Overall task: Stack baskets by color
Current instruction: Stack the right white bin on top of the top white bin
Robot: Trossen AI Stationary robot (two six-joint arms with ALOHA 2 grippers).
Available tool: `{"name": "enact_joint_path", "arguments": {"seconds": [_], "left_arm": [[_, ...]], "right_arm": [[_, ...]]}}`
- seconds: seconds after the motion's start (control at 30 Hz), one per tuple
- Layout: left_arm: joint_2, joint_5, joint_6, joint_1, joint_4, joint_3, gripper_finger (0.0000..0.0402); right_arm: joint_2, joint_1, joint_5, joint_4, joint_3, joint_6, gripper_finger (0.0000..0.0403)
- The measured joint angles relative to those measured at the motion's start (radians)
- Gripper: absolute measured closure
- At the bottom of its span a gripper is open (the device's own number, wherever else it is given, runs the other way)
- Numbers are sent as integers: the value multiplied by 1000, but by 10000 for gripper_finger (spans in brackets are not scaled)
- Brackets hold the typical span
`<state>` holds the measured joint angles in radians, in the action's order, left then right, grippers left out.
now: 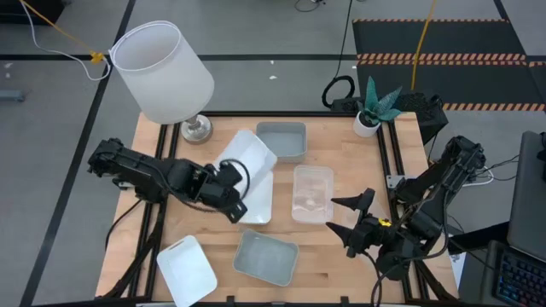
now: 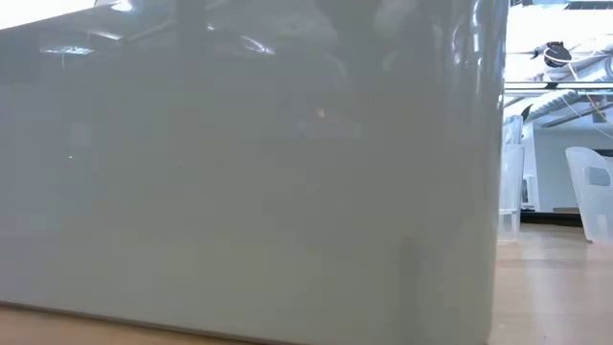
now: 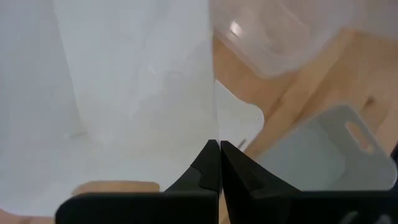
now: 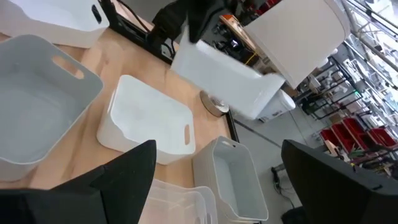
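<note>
My left gripper (image 1: 232,188) is shut on a white basket (image 1: 247,155) and holds it tilted above a second white basket (image 1: 258,200) that sits on the table. A third white basket (image 1: 186,269) sits at the near left. One grey-blue basket (image 1: 281,141) stands at the far side, another (image 1: 266,257) near the front edge. A clear basket (image 1: 311,193) sits right of centre. My right gripper (image 1: 335,215) hovers open beside the clear basket, with nothing between its fingers. My left gripper pinches a thin side wall of the white basket (image 3: 215,118) between its two fingers (image 3: 205,163), at the wall's edge. The fingers slant down from the table's left side. The basket (image 4: 230,81) hangs tilted, lifted clear of the table, over the second white basket (image 4: 149,121).
A big white lampshade (image 1: 162,70) on a metal foot (image 1: 196,130) stands at the far left corner. A small potted plant (image 1: 372,109) stands at the far right corner. The near grey-blue basket's wall (image 2: 249,172) fills most of the low view.
</note>
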<state>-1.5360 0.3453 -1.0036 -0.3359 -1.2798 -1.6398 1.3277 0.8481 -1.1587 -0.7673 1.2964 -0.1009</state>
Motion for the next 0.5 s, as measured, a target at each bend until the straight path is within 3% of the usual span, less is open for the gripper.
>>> {"name": "enact_joint_path", "arguments": {"seconds": [0.13,0.5], "left_arm": [[1,7,-87,11,-66,-57,400],[-83,75,-278,-8,-71,-56,400]], "right_arm": [[0,-14,3,0,0,0,64],[0,-17,9,18,-46,-16,64]]}}
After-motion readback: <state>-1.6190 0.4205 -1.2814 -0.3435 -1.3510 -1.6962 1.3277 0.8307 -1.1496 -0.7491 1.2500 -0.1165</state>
